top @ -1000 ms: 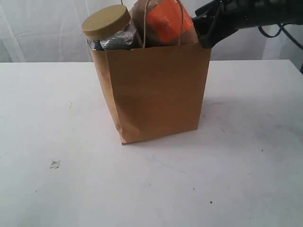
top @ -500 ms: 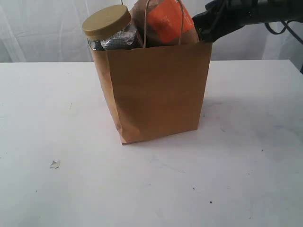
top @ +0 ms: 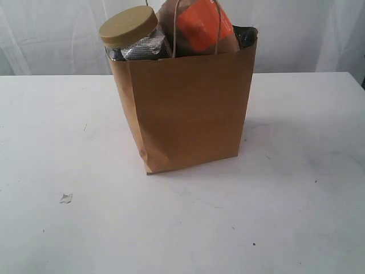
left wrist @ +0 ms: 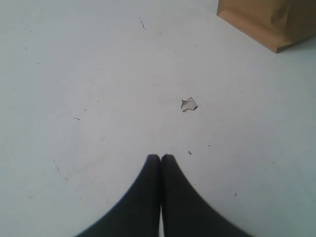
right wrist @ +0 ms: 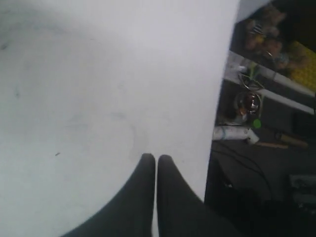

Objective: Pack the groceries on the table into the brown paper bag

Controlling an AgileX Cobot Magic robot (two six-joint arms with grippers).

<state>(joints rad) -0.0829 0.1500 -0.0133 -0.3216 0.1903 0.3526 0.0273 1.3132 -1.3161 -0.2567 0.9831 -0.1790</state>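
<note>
Upright kraft-brown paper bag (top: pixel 188 108) on the white bench (top: pixel 57 142) holds a mustard-lidded clear jar (top: pixel 128 25) and brown-orange pouch (top: pixel 199 25); left hand (left wrist: pixel 160 158) and right hand (right wrist: pixel 156 158) pinched together, empty

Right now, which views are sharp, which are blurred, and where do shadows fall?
Exterior view: even light, bag sharp, soft shadow on the table to its right. Left wrist view: crisp, paper scrap clear. Right wrist view: blurred, table washed out, background clutter dark.

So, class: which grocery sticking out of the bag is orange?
The brown-orange pouch, standing right of the jar, whose lid is mustard rather than orange.
</note>
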